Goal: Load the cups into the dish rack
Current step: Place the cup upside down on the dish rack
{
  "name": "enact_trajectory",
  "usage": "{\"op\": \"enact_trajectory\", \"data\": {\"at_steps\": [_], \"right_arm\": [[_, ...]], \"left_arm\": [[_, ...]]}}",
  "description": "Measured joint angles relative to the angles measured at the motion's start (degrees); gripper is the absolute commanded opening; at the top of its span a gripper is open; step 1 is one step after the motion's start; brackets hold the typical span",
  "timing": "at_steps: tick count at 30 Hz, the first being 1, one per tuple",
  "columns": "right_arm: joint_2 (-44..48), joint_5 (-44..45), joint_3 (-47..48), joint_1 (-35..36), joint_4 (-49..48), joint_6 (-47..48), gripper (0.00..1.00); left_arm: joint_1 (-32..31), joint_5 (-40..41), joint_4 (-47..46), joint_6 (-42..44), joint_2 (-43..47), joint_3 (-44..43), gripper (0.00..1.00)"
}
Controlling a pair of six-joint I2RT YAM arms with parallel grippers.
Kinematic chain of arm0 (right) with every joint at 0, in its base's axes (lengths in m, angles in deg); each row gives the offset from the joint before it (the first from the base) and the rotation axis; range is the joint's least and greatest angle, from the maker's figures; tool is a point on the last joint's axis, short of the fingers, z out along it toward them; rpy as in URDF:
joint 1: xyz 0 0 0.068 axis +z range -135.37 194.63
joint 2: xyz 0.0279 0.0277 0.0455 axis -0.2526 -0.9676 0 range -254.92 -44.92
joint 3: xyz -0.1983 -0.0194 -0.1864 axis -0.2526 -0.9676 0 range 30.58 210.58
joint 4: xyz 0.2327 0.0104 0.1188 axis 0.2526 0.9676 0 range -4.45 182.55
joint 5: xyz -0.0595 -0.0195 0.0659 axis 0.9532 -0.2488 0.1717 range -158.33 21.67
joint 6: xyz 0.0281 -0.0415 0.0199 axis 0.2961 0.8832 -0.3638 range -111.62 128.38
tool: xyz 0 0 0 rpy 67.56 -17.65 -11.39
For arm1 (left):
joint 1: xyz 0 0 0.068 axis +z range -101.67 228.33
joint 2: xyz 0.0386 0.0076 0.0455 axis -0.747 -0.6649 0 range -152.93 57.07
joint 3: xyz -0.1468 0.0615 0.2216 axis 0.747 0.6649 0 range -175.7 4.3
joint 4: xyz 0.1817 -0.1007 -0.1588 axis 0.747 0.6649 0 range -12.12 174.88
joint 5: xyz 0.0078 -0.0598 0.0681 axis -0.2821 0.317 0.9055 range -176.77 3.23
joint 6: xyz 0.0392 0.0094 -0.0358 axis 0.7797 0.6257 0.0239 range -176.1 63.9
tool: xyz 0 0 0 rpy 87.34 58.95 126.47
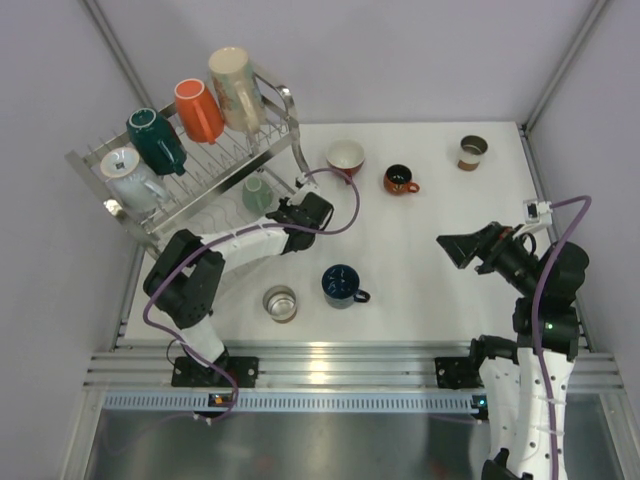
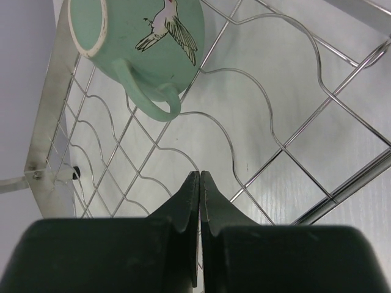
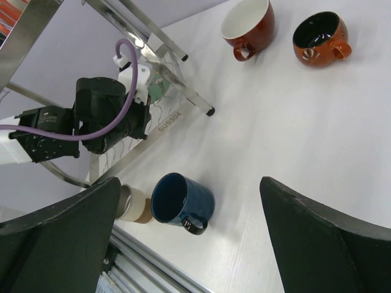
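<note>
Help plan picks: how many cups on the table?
5: red cup by the rack, orange mug beside it, brown cup far right, navy mug central, glass near left.

the mint cup point(image 2: 143, 49) carries a white bird print. the navy mug point(image 3: 183, 201) is plain, the red cup point(image 3: 261, 30) white inside, the rust-orange mug point(image 3: 317, 38) black inside with a pale leaf motif.

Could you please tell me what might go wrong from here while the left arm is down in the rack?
The shut left gripper sits low over the dish rack wires near the mint cup; withdrawing could snag a wire or knock that cup. A jolt might unsettle the tall beige cup leaning on the top tier. The open right gripper faces the navy cup, well away from the left arm.
</note>
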Motion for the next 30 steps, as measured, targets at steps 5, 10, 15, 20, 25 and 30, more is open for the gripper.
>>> {"op": "enact_trajectory", "data": {"at_steps": [5, 10, 15, 20, 25, 30], "right_arm": [[0.3, 0.0, 0.0, 0.0, 0.0, 0.0, 0.97], [0.6, 0.0, 0.0, 0.0, 0.5, 0.0, 0.96], [1.3, 0.0, 0.0, 0.0, 1.3, 0.0, 0.96], [1.5, 0.0, 0.0, 0.0, 1.4, 0.0, 0.97], [1.6, 0.0, 0.0, 0.3, 1.4, 0.2, 0.96], [1.6, 0.0, 0.0, 0.5, 1.5, 0.5, 0.96]], "left_arm": [[-1.4, 4.2, 0.2, -2.9, 0.0, 0.7, 0.0], [-2.7, 7.4, 0.7, -8.1, 0.3, 0.9, 0.0], [-2.7, 10.5, 1.3, -12.3, 0.3, 0.9, 0.0], [-2.4, 12.5, 3.1, -16.6, 0.5, 0.9, 0.0], [-1.5, 12.3, 4.1, -19.7, 0.5, 1.2, 0.0], [0.7, 12.1, 4.3, -20.3, 0.5, 1.3, 0.0]]}}
